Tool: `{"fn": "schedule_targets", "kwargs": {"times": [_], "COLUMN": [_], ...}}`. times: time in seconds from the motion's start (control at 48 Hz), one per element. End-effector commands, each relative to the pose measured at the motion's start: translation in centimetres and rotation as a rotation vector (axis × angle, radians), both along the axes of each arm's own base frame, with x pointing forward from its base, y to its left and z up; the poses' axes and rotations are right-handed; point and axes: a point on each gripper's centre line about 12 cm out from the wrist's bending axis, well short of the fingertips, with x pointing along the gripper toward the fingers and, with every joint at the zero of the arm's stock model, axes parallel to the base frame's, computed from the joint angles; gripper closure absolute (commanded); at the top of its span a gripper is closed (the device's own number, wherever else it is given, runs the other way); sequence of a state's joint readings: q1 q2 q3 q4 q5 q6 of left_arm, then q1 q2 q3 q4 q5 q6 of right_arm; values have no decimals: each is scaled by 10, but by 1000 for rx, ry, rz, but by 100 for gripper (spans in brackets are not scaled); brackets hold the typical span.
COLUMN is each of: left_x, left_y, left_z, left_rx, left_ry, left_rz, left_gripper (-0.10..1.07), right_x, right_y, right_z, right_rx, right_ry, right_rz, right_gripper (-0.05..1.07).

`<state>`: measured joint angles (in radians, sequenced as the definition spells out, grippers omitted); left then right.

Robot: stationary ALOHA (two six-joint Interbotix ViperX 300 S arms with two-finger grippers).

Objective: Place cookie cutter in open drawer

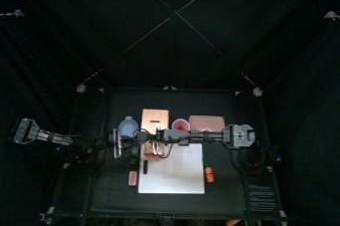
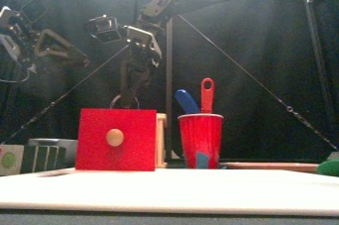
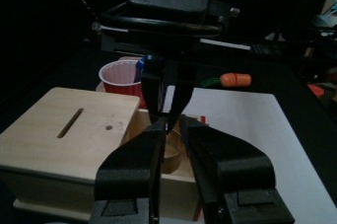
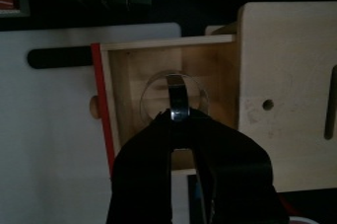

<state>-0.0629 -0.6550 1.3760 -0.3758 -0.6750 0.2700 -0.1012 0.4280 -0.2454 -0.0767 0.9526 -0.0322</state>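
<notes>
The light-tan wooden box (image 4: 283, 60) has its drawer (image 4: 138, 85) pulled out; the drawer has a red front (image 2: 117, 140) with a round knob. In the right wrist view my right gripper (image 4: 176, 115) is shut on a thin metal ring, the cookie cutter (image 4: 178, 92), and holds it over the inside of the open drawer. In the left wrist view my left gripper (image 3: 175, 137) sits just in front of the drawer (image 3: 171, 155) with its jaws a little apart and nothing between them. The right arm (image 3: 168, 31) hangs down over the drawer there.
A red cup (image 2: 200, 140) with a blue and a red utensil stands beside the box. A white sheet (image 1: 176, 173) lies in front, with an orange piece (image 1: 209, 175) and a red piece (image 1: 131, 178) at its sides. A pinkish-brown rectangle (image 1: 206, 123) lies right of the box.
</notes>
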Motion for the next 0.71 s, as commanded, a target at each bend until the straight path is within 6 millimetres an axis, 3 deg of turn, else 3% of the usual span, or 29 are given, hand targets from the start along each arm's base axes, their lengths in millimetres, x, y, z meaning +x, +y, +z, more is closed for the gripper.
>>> {"fn": "schedule_targets", "kwargs": {"times": [0.0, 0.688], "left_x": [-1, -10], "left_y": [1, 1], "left_z": [1, -10], "left_rx": [-4, -16], "left_ry": [-9, 29], "left_rz": [8, 4], "left_gripper": [35, 35], "right_x": [-1, 0], "right_y": [-2, -5], "right_z": [16, -14], "right_rx": [-7, -3], "right_ry": [-47, -13], "right_rz": [-1, -1], "right_gripper": [58, 56]}}
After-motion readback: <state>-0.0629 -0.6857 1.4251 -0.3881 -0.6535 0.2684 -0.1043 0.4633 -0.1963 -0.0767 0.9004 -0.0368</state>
